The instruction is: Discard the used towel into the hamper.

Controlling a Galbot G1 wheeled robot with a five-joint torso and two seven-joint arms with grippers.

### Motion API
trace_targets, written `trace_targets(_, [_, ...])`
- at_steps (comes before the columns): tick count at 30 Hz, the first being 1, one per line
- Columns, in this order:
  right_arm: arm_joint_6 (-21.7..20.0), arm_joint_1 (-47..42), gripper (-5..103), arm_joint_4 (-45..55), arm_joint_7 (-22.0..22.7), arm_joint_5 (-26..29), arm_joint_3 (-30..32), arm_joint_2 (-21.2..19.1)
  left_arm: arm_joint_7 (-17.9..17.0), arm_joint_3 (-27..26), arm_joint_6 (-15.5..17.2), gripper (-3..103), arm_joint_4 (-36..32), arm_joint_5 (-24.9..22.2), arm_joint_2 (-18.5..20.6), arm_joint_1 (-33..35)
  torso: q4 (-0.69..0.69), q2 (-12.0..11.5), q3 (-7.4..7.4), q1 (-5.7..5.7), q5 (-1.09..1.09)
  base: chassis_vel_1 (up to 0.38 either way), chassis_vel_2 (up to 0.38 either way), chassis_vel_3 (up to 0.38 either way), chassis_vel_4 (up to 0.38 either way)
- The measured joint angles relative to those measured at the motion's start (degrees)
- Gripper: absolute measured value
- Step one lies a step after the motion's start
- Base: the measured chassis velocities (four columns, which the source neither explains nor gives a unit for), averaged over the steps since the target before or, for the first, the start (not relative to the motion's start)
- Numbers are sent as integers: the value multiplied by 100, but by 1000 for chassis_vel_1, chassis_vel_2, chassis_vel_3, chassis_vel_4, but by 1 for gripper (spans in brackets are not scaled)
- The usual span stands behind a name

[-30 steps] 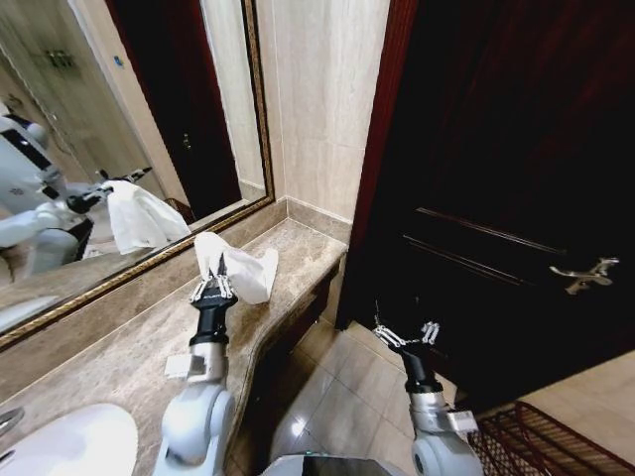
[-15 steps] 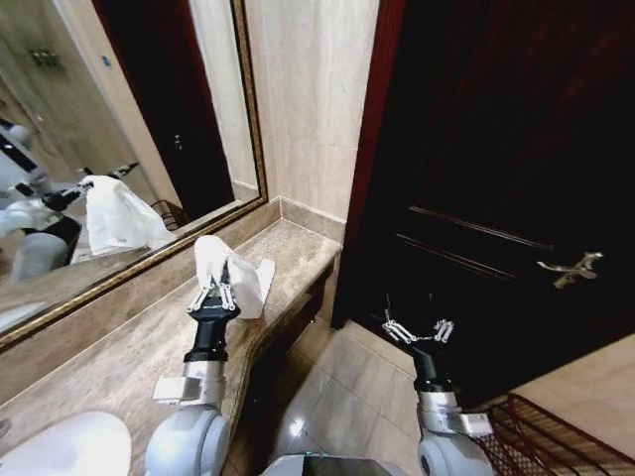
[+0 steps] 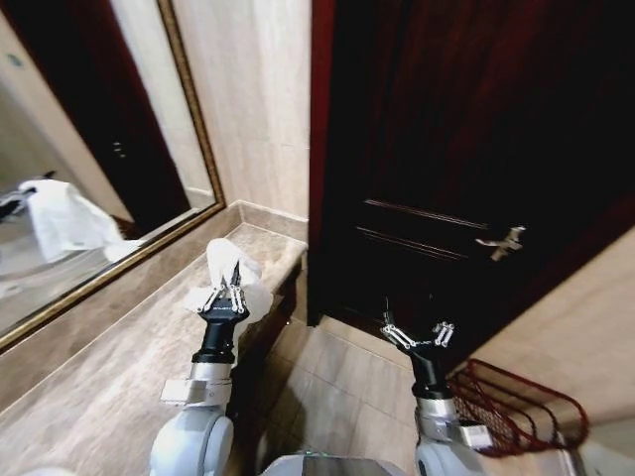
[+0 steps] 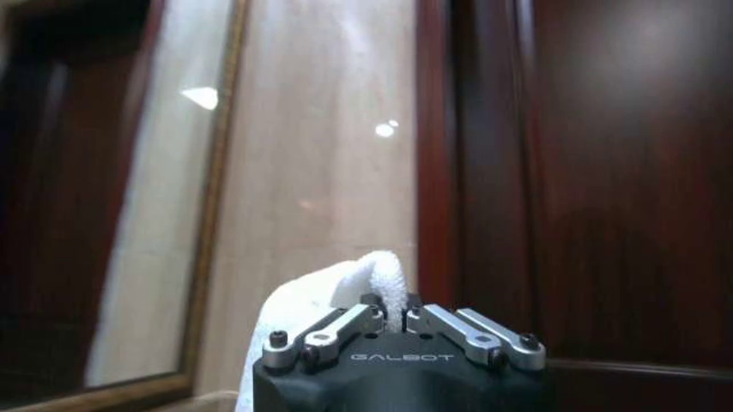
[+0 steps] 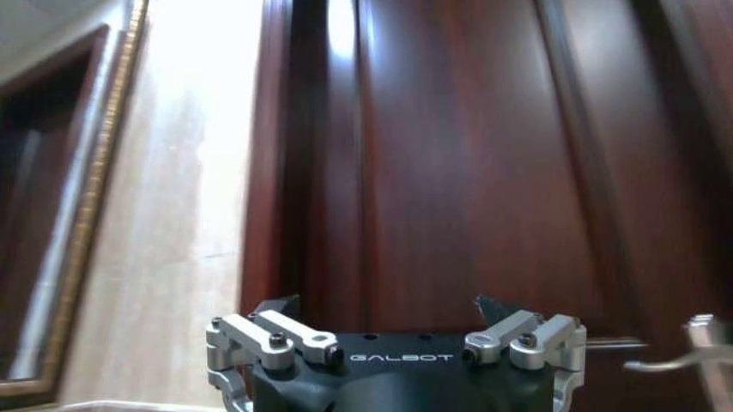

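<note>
Your left gripper (image 3: 229, 290) is holding the white towel (image 3: 220, 260) in closed jaws above the counter (image 3: 109, 377). Your right gripper (image 3: 418, 335) is waiting with jaws wide open and empty. The hamper (image 3: 516, 407) is standing on the floor at your right, so the drop is not yet done.

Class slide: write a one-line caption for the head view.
Left claw shut on a white towel above the marble counter; right claw open, hamper on the floor at right.

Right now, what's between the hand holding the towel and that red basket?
In the head view, bare tiled floor and the open right hand lie between the left hand, shut on the towel, and the hamper.
</note>
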Motion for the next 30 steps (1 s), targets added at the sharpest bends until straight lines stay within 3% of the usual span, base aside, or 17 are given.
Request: trace_targets(30, [144,-39,100,-81,103,-252,36,-15,-29,41,-115,5,283,23,2,-14,1,0,0,-1,0,-122,-124,-122,-126])
